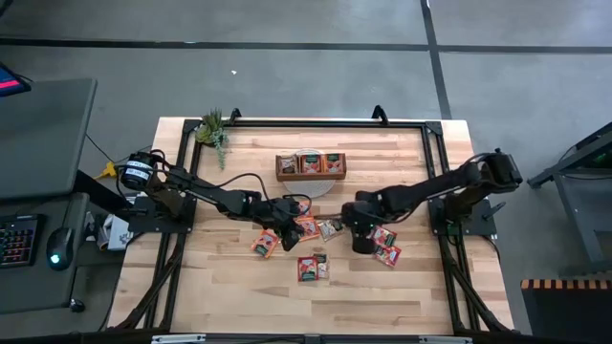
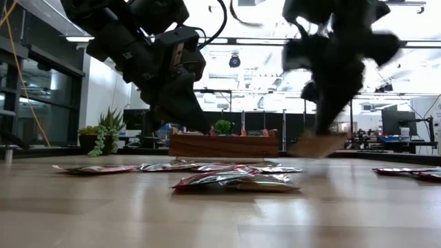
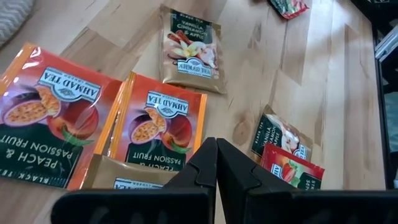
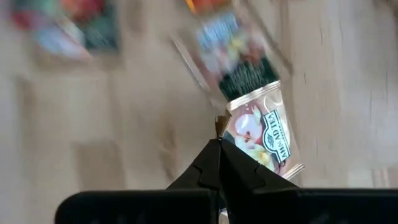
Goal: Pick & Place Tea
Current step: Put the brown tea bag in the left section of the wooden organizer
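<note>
**Both grippers low over the sachets**

Loose tea sachets [image 1: 308,229] lie at mid-table, in front of the tray [image 1: 311,166], which holds more. The left gripper [image 3: 216,163] sits over them with jaws pressed together, empty. The right gripper [image 4: 219,155] pinches one sachet [image 4: 264,134] by its corner.

Glossy foil sachets [image 3: 163,123], matt wooden table [image 1: 382,296]
</note>
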`<action>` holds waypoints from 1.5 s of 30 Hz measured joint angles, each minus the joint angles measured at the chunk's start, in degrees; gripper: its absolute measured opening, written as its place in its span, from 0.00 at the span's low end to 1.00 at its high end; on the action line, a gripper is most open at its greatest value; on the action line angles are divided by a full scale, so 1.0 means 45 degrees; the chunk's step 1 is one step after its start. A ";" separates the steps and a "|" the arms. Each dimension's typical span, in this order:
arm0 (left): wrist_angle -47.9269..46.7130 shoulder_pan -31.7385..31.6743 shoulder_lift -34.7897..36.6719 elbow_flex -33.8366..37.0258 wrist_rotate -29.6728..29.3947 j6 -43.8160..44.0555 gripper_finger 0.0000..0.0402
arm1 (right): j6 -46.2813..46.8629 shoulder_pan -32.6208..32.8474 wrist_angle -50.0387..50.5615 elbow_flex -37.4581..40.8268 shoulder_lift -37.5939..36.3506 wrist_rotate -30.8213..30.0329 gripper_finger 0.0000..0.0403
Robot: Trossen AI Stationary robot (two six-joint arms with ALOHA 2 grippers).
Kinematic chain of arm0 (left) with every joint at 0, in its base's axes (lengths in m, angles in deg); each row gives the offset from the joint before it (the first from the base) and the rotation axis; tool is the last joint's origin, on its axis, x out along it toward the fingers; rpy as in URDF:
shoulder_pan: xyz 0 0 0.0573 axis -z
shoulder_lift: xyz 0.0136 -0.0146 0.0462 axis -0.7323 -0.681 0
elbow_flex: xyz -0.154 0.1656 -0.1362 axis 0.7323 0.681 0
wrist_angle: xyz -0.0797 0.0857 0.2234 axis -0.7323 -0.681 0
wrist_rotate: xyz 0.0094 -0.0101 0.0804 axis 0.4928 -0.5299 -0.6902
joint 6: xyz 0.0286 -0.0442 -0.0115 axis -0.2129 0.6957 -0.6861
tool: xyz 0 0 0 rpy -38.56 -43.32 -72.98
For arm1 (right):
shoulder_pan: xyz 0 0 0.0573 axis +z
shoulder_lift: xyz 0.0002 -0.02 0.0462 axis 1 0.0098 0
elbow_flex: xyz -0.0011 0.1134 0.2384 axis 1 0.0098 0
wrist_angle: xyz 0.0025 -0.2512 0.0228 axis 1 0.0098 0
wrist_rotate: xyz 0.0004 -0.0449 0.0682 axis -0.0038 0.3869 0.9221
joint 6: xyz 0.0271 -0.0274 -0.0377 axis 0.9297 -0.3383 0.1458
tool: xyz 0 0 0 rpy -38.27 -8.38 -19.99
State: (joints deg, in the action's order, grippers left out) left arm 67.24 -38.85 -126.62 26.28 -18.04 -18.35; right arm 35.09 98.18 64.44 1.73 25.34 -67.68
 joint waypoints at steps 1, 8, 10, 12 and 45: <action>0.0029 0.0000 0.0000 0.0000 0.0020 -0.0087 0.00 | 0.0005 -0.0062 0.0099 -0.0304 -0.0019 0.0328 0.00; 0.0322 0.0000 0.0000 0.0000 0.0015 -0.0936 0.00 | -0.0015 -0.0592 0.0577 -0.2234 -0.0041 0.2439 0.00; 0.0519 0.0000 0.0000 0.0000 0.0020 -0.1525 0.00 | -0.0019 -0.0780 0.0646 -0.2750 -0.0042 0.3073 0.00; 0.0828 0.0000 0.0000 0.0000 0.0015 -0.2171 0.00 | -0.0019 -0.0986 0.0837 -0.3233 -0.0046 0.3719 0.00; -0.3445 0.0005 0.1098 -0.5177 -0.2034 -1.0807 0.51 | -0.0699 -0.2031 0.3437 -0.5100 -0.0070 0.5653 0.00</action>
State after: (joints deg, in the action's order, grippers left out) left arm 51.74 -38.83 -121.69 2.99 -27.20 -66.98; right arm 31.95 89.04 79.91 -21.22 25.02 -42.25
